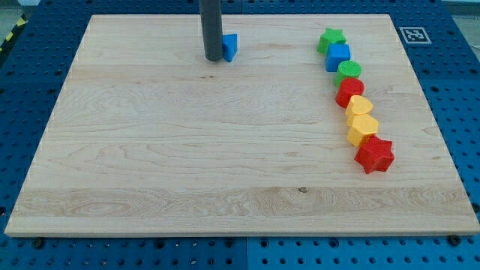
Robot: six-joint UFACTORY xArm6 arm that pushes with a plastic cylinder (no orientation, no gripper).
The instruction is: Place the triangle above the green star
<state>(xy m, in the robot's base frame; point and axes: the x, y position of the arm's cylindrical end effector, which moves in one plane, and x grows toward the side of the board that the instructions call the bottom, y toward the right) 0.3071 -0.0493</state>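
Note:
A blue triangle block (229,46) lies near the view's top, left of centre. My tip (212,58) stands right against its left side and hides part of it. The green star (331,40) lies at the view's upper right, at the top of a line of blocks. The triangle is far to the left of the star, at about the same height in the view.
Below the green star a line of blocks runs down the right side: a blue cube (338,56), a green round block (349,72), a red block (349,91), two yellow blocks (360,107) (363,127) and a red star (374,154). The wooden board (187,165) rests on a blue perforated table.

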